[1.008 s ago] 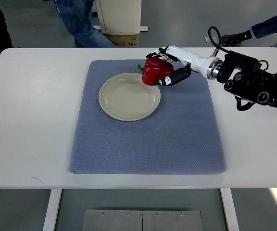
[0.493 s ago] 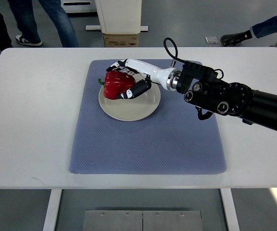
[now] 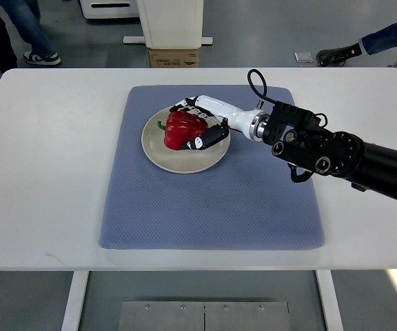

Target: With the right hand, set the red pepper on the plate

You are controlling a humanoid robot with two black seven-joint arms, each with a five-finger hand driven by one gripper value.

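Pepper (image 3: pixel 182 129) first: the red pepper sits over the middle of the plate (image 3: pixel 158 152), its green stem pointing toward the picture's left, and I cannot tell whether its underside already touches the plate or hangs just above it. My right hand (image 3: pixel 200 124) is wrapped around it from the right side, white fingers (image 3: pixel 187 105) curled over the far top and a black-tipped finger pressed against the near side, so the hand is closed on the pepper. My right arm comes in from the picture's right edge, black and jointed at the forearm (image 3: pixel 350 155), turning white at the wrist, with a black cable loop standing up beside the wrist joint. The plate is round, pale and shallow, and it lies on the far left part of a blue-grey mat (image 3: pixel 212 207) that covers the middle of the white table (image 3: pixel 40 172). Beyond the far edge of the table a cardboard box (image 3: pixel 174 57) rests on the floor under a cream-coloured stand, and a person's legs in jeans with a sneaker (image 3: pixel 41 58) show at the far left corner. At the far right corner another person's blue trouser leg and a dark shoe show.
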